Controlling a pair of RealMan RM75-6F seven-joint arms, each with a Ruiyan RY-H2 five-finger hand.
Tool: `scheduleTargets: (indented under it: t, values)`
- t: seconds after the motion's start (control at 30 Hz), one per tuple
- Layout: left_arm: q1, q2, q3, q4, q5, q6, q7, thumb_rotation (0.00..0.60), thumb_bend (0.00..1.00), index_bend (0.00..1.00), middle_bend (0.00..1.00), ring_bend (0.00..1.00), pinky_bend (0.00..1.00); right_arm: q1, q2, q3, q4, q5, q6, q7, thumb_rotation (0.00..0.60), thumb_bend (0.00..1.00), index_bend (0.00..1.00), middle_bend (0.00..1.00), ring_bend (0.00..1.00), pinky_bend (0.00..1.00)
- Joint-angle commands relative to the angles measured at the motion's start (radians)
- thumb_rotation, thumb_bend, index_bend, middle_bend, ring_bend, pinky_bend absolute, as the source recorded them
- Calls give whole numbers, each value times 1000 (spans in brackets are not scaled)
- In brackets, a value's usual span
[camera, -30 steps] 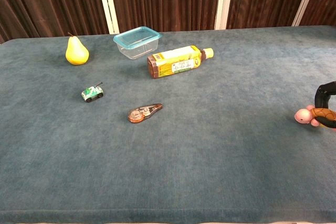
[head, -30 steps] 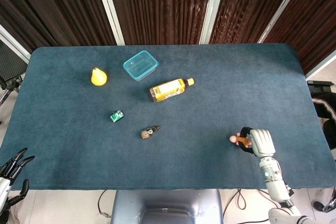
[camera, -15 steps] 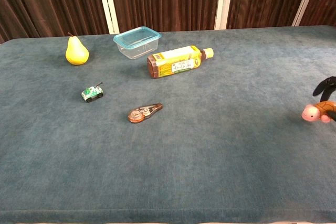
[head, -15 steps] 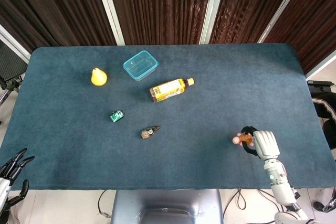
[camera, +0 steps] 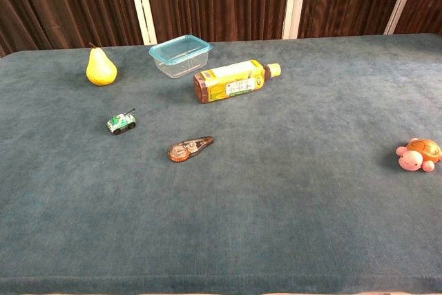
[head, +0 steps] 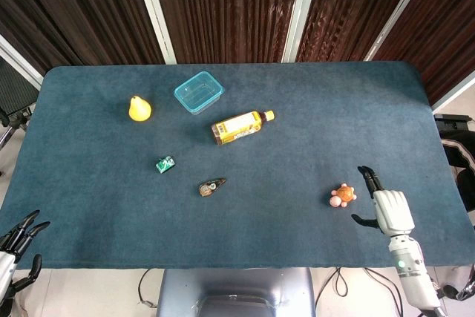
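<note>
Lower right of the head view: right hand [head: 389, 209] spread and holding nothing, just beside toy turtle [head: 342, 195] on blue table [head: 297, 146].

A small toy turtle [head: 342, 195] with a pink head and brown-orange shell sits upright on the bench [head: 297, 131], just beside the spread fingers of the right robot hand [head: 387, 208], just released

Lab-like test room, blue felt-covered table [head: 312, 109], dark wooden slatted wall panels [head: 223, 5], cables under table edge
</note>
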Motion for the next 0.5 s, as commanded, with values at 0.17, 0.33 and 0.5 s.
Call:
scheduleTargets:
  t: [0.17, 0.33, 0.5]
  values:
    - [-4, 2, 0, -7, -1, -8, 8, 600, 587, 172, 22, 146, 356, -14, 68, 19, -105, 65, -33, -41, 600, 62, 13, 122, 920, 873]
    - [-5, 3, 1, -9, -2, -13, 10, 600, 587, 171, 22, 146, 356, 2, 25, 18, -38, 48, -54, 5, 600, 63, 274, 211, 954, 889]
    - [-5, 5, 0, -11, -6, -15, 6, 600, 587, 171, 22, 146, 357, 22, -39, 23, 64, 34, -68, 42, 600, 97, 449, 327, 990, 923]
